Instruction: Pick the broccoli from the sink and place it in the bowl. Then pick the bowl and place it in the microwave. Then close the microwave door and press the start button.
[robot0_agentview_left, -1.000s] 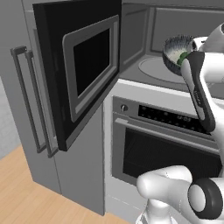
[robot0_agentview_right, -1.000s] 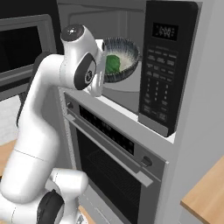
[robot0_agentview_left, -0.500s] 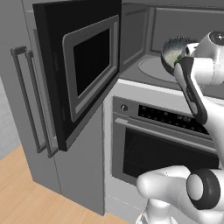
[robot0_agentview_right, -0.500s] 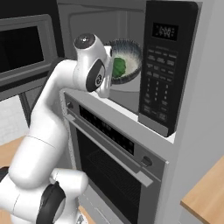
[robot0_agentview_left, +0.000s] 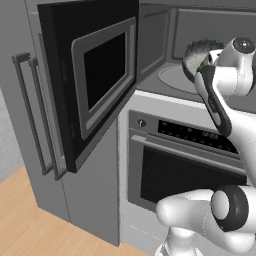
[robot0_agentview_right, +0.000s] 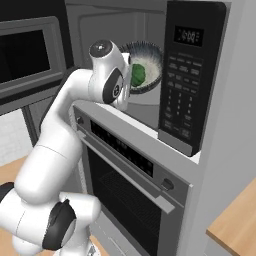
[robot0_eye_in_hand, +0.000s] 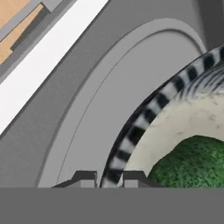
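Broccoli: one green floret, lying inside the bowl.
Bowl: one, dark with pale ribbed stripes and a whitish inside, tipped on its side so the opening faces the right base camera; held up within the microwave cavity, over the turntable.
Hand: one; in the hand view its two dark tips stand one on each side of the bowl's striped rim, clamped on it.
Microwave: one, cavity open, black keypad panel on its right.
Microwave door: one, swung wide to the left, glass window framed in grey.
Turntable: one, round, pale grey, bare.
Oven: one, directly below the microwave, door shut, two knobs.
Cabinet handles: two vertical bars, left of the door.
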